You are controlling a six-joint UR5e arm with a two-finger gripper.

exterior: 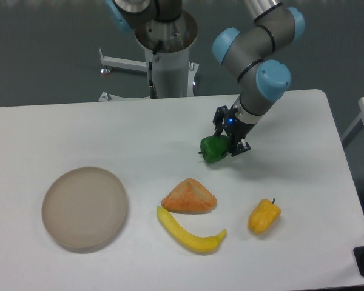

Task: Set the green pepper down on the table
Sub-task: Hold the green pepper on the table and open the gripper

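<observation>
The green pepper [213, 149] is small, glossy and dark green, at the middle right of the white table [109, 130]. It is held in the air, well above the table top. My gripper [223, 144] reaches down from the right and its fingers sit around the pepper's right side. The jaws look closed on the pepper, though the contact is small in the view.
A round beige plate [85, 208] lies at the front left. An orange-brown wedge of bread [189, 197], a yellow banana [190, 233] and a yellow-orange pepper [264, 217] lie in front of the green pepper. The robot base [168, 54] stands behind the table.
</observation>
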